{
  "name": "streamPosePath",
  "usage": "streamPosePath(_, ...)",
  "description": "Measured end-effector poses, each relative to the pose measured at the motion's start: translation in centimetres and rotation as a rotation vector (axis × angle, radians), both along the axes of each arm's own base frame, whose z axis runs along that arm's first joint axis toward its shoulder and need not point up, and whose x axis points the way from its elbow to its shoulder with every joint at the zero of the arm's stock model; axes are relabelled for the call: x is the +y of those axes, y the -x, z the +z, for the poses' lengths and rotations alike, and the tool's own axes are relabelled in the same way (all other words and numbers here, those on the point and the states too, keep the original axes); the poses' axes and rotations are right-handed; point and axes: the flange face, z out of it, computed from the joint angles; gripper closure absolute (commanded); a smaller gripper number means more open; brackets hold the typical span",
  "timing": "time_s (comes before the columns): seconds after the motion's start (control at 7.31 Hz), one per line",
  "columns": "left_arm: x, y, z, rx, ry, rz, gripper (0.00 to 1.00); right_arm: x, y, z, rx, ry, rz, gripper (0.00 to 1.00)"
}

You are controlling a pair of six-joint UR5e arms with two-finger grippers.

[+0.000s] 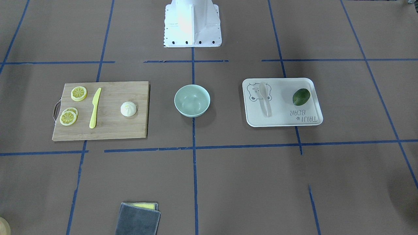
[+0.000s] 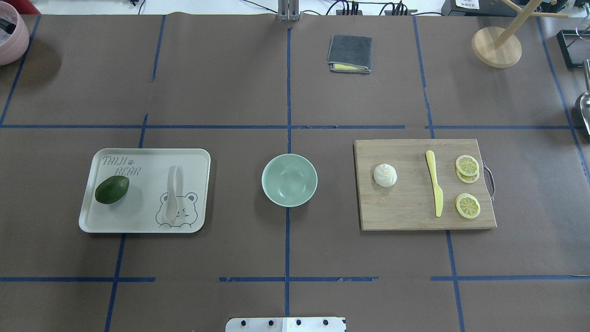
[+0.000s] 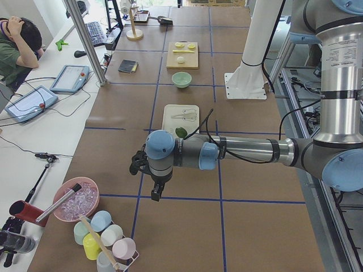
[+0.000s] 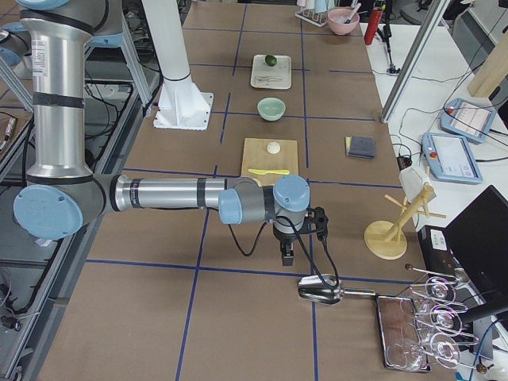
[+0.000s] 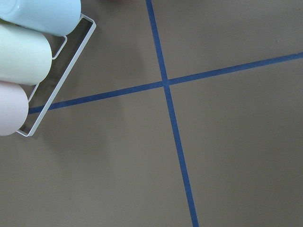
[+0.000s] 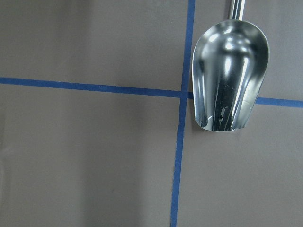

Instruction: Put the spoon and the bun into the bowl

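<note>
Left hand (image 3: 153, 195) and right hand (image 4: 286, 255) hung near opposite tabletop (image 2: 230, 92) ends; open or closed, could not tell. Spoon (image 2: 173, 193) lay on bear-print tray (image 2: 138, 223), bun (image 2: 385, 175) on cutting board (image 2: 405, 214); bowl (image 2: 289, 182) empty.

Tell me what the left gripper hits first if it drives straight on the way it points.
Pointing down, the left gripper would likely meet bare table paper near the blue tape cross. The cup rack sits off to one side. Its height above the table is unclear.
</note>
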Motion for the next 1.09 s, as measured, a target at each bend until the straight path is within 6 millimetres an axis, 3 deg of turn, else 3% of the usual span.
streamPosePath(0.27,-1.1,-1.9,-3.2,0.002,-0.123,0.04,0.0,-1.3,0.3,-2.0,-0.001,-0.043,-0.004,0.0)
streamPosePath(0.68,-3.3,-2.5,-6.7,0.015,-0.432,0.041,0.0,-4.4,0.6,-5.9,0.006,-0.13,0.015,0.0)
streamPosePath(0.82,-3.4,-2.6,-8.2,0.03,-0.533,0.042,0.0,-4.7,0.7,-6.3,0.001,-0.139,0.031,0.0)
streamPosePath(1.09,-2.8,-3.5,-11.3,0.184,-0.536,-0.016,0.0,-4.9,1.0,-6.8,-0.009,-0.146,0.059,0.0)
